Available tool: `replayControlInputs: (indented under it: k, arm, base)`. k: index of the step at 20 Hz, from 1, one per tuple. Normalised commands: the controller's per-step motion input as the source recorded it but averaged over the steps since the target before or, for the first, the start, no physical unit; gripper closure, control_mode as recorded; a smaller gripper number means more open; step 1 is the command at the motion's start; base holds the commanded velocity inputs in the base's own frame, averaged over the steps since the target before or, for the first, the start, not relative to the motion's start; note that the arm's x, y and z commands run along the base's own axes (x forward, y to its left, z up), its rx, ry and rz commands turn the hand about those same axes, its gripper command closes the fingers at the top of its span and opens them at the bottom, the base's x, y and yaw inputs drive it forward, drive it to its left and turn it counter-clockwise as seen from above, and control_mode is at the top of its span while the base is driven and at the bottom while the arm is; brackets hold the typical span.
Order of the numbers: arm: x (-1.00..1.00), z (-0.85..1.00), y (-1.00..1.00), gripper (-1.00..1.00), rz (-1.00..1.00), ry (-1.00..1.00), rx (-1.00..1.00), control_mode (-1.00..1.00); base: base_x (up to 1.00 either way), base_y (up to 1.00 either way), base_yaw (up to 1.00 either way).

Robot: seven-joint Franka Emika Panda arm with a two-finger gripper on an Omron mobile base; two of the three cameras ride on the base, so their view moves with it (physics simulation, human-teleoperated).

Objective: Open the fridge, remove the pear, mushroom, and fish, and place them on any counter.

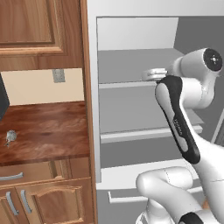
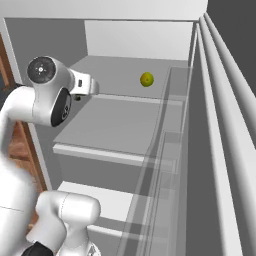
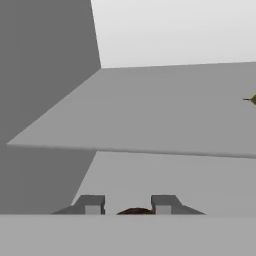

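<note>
The fridge (image 1: pixel 131 118) stands open and my arm reaches onto its middle shelf, at the left. In the hand view my gripper (image 3: pixel 128 202) has its two fingertips on either side of the brown cap of the mushroom (image 3: pixel 136 211). Whether the mushroom rests on the shelf I cannot tell. The hand also shows in the right base view, with the gripper (image 2: pixel 79 96) low over the shelf. The yellow-green pear (image 2: pixel 146 79) lies further back and to the right on the upper shelf, and shows as the pear (image 3: pixel 253 99) at the right edge. The small grey fish (image 1: pixel 11 136) lies on the counter (image 1: pixel 48 127).
The open fridge door (image 2: pixel 220 125) with clear door bins (image 2: pixel 170 150) runs along the right. A wooden side panel (image 1: pixel 86 87) separates fridge and counter. Upper cabinet (image 1: pixel 35 26), a wall outlet (image 1: pixel 58 75) and a dark appliance (image 1: pixel 2 100) border the counter. The fridge's lower drawer (image 1: pixel 131 197) sits below.
</note>
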Motion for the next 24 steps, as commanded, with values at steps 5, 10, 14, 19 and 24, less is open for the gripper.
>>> replayControlInputs:
  k: [5,10,14,19,24]
  arm:
    - [-0.82,-0.01,0.00,1.00,0.00,-0.01,-0.01,-1.00]
    - [-0.26,0.00,0.00,1.00,0.00,0.00,0.00,-1.00]
    - [-0.02,0.00,0.00,1.00,0.00,0.00,0.00,-1.00]
    - [-0.09,0.00,0.04,1.00,0.00,0.00,0.00,-1.00]
    - [0.00,0.00,0.00,1.00,0.00,0.00,0.00,1.00]
  base:
    - [0.00,0.00,0.00]
    - [0.00,0.00,0.00]
    - [0.00,0.00,0.00]
    - [0.00,0.00,0.00]
    - [-0.65,0.68,0.00]
